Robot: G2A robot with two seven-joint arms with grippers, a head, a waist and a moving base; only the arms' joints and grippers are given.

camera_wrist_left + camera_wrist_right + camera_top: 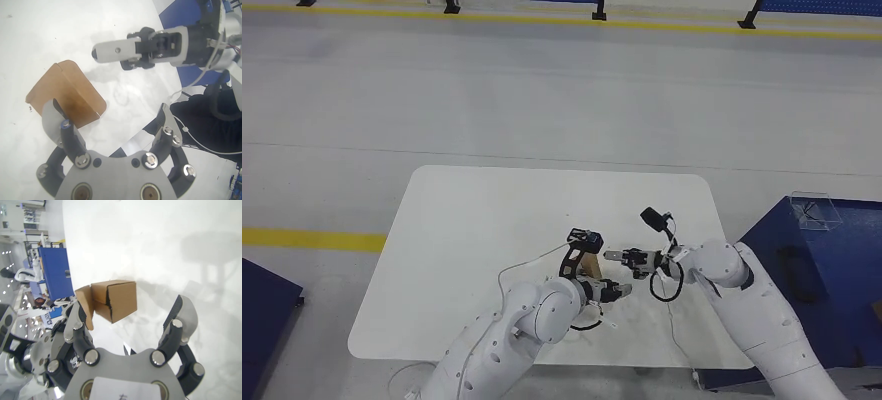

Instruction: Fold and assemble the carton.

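From the top view, the carton (588, 264) sits on the worktop (492, 250) toward its near edge, with both arms closing on it. The right claw (614, 256) points at it from the side and is just beside it. The left claw (620, 291) sits just beside its near corner, slightly farther off.

In the left wrist view, the left claw (110, 115) is spread wide and grasps nothing. The carton (66, 92) lies off to one side of the gap rather than between the fingers, and one finger (52, 113) overlaps its loose flap (touching it or just over it, I cannot tell). The right claw (96, 54) hangs beyond the carton, near it but apart.

In the right wrist view, the right claw (130, 313) is also released and empty. The carton (115, 300) lies straight ahead of the gap, in line with it. Its seamed face is turned this way, and one flap (86, 306) stands open just beside one finger (79, 313).

The right arm looks better lined up. The next move probably depends on pressing that standing flap in toward the carton body.
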